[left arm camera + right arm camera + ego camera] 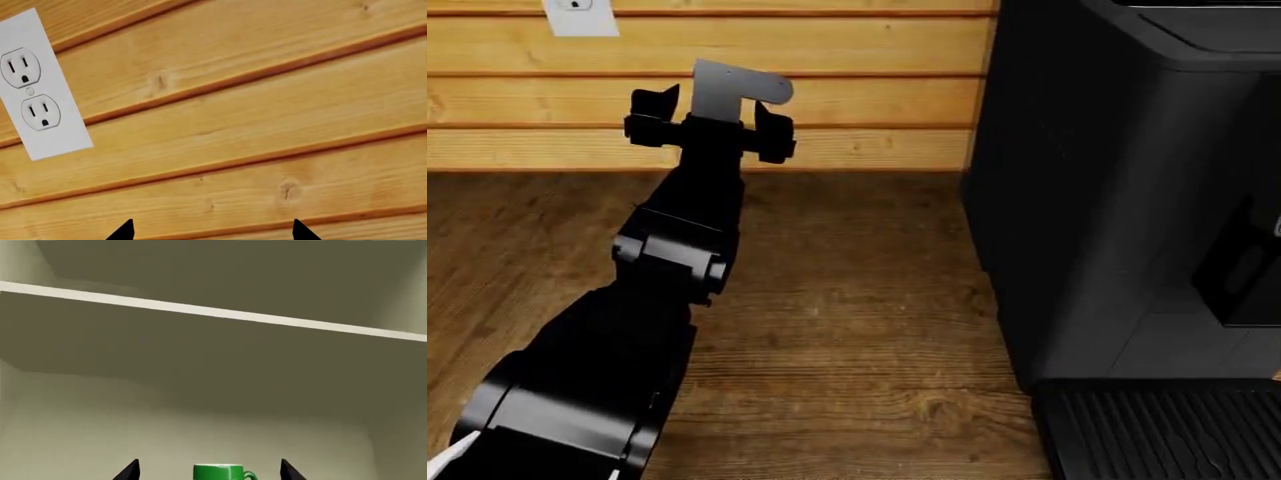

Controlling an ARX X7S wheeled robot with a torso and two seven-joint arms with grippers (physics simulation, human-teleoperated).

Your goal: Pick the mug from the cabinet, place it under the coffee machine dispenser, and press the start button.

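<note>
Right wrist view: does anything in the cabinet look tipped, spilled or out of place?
Nothing stands out. The mug stands upright on the cabinet floor, between the open right gripper's fingertips. The shelf above is level, nothing spilled.

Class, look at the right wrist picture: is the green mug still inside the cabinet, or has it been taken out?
Inside. The mug sits in the cabinet beneath a shelf, between the open right gripper fingertips, not gripped.

The mug (223, 472) is cut off by the frame edge, and the coffee machine dispenser (1244, 270) seems clipped too.
</note>
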